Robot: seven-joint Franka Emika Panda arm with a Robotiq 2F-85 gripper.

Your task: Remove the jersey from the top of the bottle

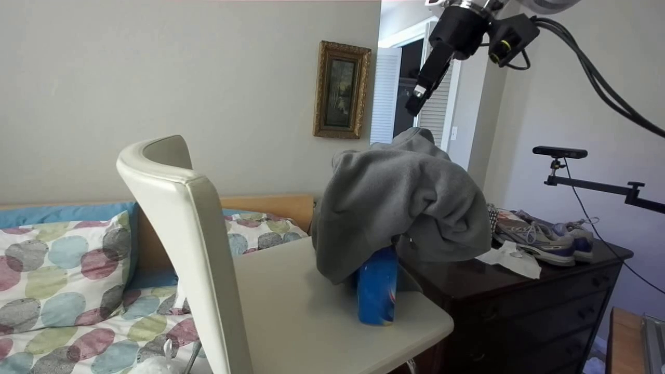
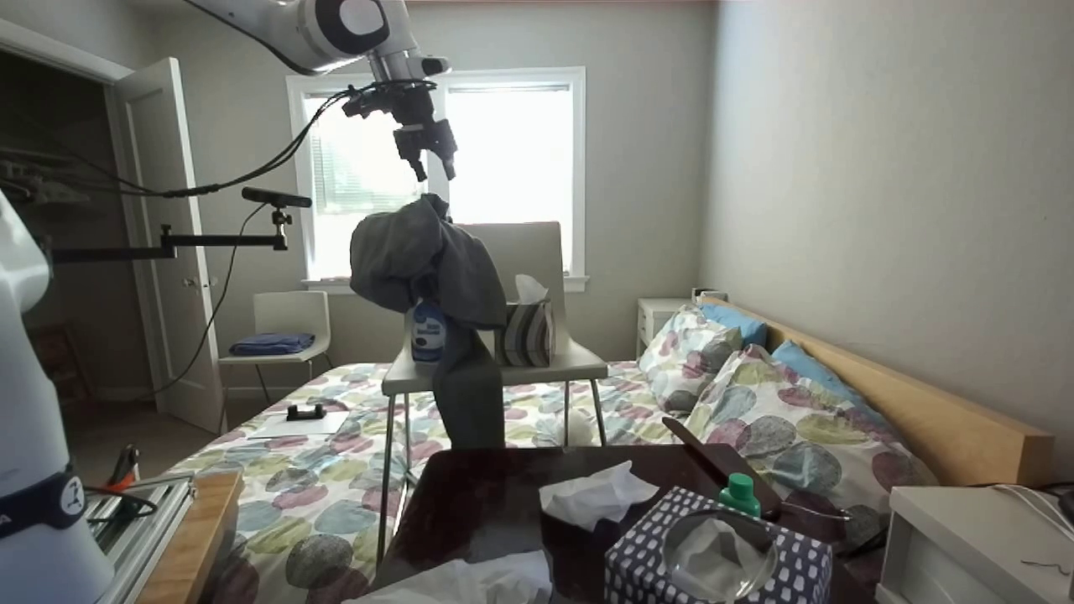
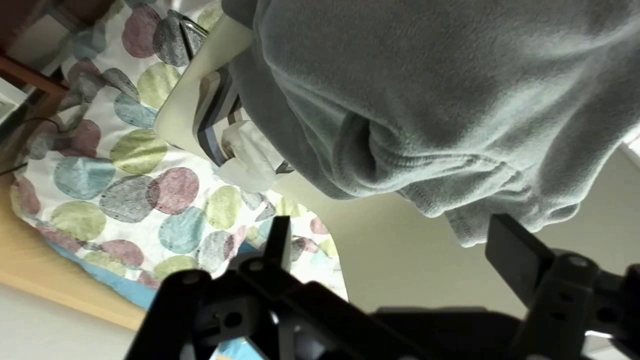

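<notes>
Against the far window (image 2: pixel 513 168), the hand (image 2: pixel 436 177) hangs, spread wide, above the jersey (image 2: pixel 460 281); best pinch its peak and lift straight up, lest the bottle (image 2: pixel 428 332) tip.

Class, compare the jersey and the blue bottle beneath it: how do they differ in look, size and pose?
The jersey is plain grey, while the bottle is blue with printed markings. The jersey looks bulky; the bottle's visible part is much smaller and narrower. The jersey drapes in loose folds over the bottle's top, whereas the bottle stands upright on the chair seat. What they share: neither is held by the open gripper.
</notes>
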